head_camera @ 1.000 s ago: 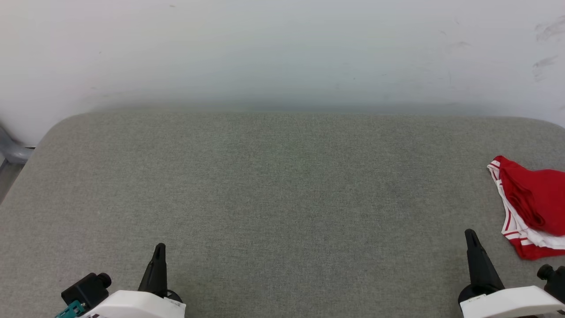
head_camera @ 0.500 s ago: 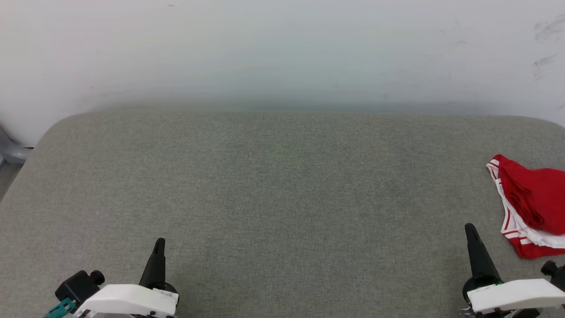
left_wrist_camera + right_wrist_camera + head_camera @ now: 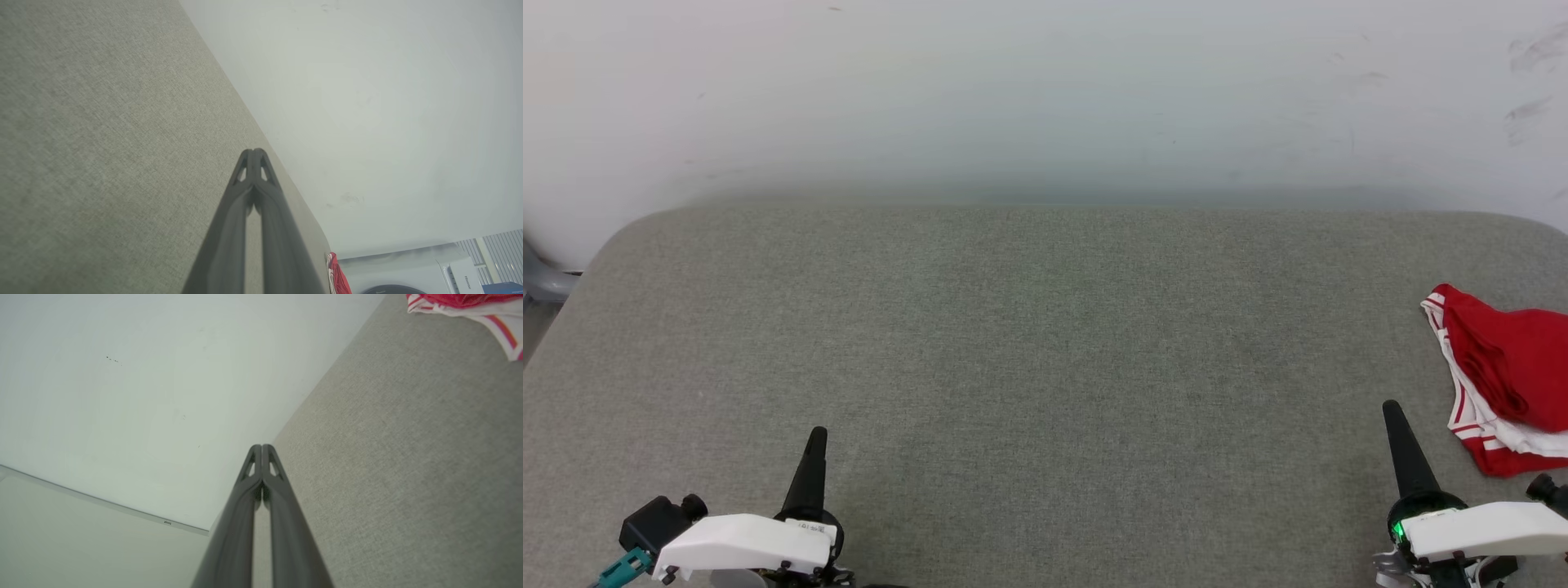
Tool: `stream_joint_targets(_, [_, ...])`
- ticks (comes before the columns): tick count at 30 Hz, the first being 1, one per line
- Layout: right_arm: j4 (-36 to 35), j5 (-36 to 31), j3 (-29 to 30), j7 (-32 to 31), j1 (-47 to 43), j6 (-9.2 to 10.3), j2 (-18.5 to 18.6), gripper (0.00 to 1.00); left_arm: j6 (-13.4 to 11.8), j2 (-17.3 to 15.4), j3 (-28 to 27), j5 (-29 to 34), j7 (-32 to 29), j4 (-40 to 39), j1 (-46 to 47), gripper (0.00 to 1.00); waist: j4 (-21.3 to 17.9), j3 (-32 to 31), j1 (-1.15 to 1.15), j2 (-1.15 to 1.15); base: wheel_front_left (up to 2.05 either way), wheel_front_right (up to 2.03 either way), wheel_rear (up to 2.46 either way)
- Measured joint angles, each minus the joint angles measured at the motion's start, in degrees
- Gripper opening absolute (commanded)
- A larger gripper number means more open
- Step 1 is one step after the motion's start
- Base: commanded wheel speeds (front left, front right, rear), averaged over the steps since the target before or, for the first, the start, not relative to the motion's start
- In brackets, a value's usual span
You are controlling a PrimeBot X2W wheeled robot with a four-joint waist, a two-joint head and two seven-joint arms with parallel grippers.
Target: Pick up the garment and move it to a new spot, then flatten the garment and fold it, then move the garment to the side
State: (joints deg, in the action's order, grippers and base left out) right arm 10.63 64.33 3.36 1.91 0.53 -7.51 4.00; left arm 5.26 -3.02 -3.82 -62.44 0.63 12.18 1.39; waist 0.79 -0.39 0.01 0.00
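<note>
The garment (image 3: 1503,371) lies bunched at the far right of the grey padded table (image 3: 1045,343), red with white striped trim, partly cut off by the picture's edge. A strip of it shows in the left wrist view (image 3: 337,277), and its trim appears at the top of the right wrist view (image 3: 470,306). My right gripper (image 3: 1391,408) is shut and empty, just left of and nearer than the garment, not touching it. At the lower left my left gripper (image 3: 817,434) is shut and empty, far from the garment. Both wrist views show tips pressed together: left gripper (image 3: 253,152), right gripper (image 3: 261,447).
A pale wall (image 3: 1045,98) rises directly behind the table's far edge. The table's rounded left corner (image 3: 629,233) drops off to a floor gap with a grey object (image 3: 543,282). White and blue boxes (image 3: 466,277) stand beyond the table's right end.
Both grippers have reached slightly farther up the table, wrists rising slightly from the bottom edge. The garment has not moved.
</note>
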Motion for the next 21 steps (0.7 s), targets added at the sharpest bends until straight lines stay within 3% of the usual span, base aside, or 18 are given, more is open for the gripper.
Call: stream_joint_targets(21, [1.3, 11.9, 0.6, -2.9, 2.1, 0.0, 0.0, 0.0, 0.8, 0.0, -1.0, -12.0, -3.0, 0.7, 1.6, 0.0, -0.3, 0.2, 0.0, 0.0, 0.0, 0.0, 0.0])
